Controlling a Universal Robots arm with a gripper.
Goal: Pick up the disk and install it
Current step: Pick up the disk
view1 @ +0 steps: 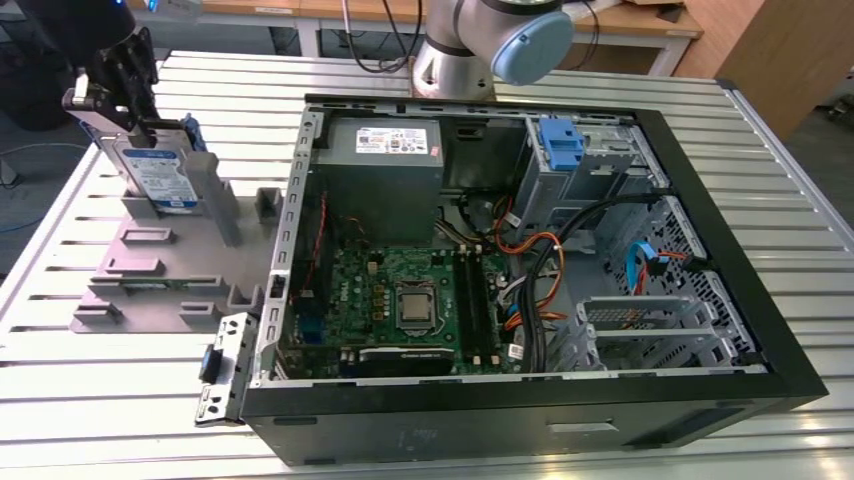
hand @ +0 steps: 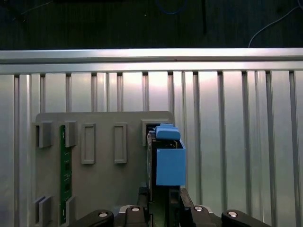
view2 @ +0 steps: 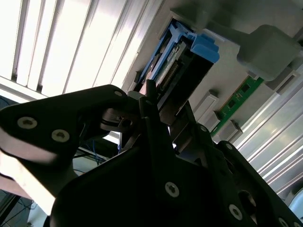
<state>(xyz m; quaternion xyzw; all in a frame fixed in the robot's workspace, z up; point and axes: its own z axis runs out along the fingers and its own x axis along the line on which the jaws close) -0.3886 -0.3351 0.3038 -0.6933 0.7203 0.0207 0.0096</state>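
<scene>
While upright in the grey holder [view1: 158, 268] — the disk [view1: 163, 176], fingers [view2: 154, 118] closed tight on its upper edge.

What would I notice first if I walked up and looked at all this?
Probably the big open computer case in the middle of the exterior view, with its green motherboard on show. Next, at the exterior view's left, the disk stands upright in a grey holder, and the black gripper is right at its top end.
</scene>
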